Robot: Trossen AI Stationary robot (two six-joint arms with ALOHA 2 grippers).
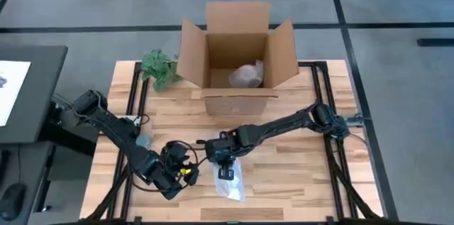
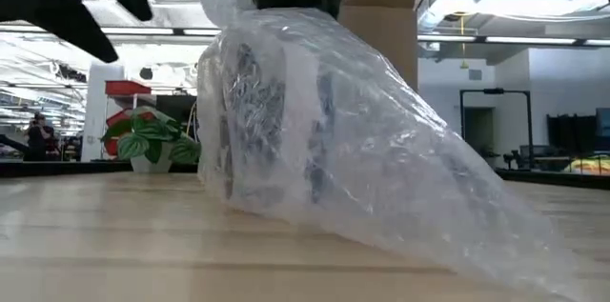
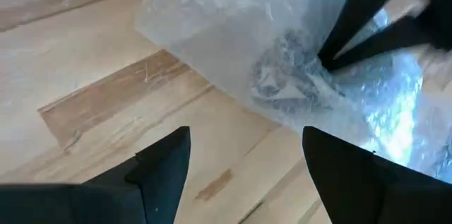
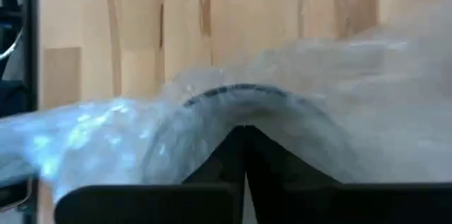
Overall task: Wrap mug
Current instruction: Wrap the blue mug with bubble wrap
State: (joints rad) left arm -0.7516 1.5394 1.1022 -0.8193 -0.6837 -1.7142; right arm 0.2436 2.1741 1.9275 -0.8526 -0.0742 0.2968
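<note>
nothing readable is showing anywhere: the cardboard box is carrying no legible print, and the red sign in the room behind is staying too small to read.

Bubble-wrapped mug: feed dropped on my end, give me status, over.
Right hand shut on clear bubble wrap around patterned mug, table centre-front. Left hand open, empty, beside the bundle. Open cardboard box behind, holds another wrapped bundle. Nothing in the way.

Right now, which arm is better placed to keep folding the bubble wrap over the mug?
Left. Its gripper is open beside the bubble wrap, free to fold. The right gripper is shut on the wrapped mug, pinning it.
</note>
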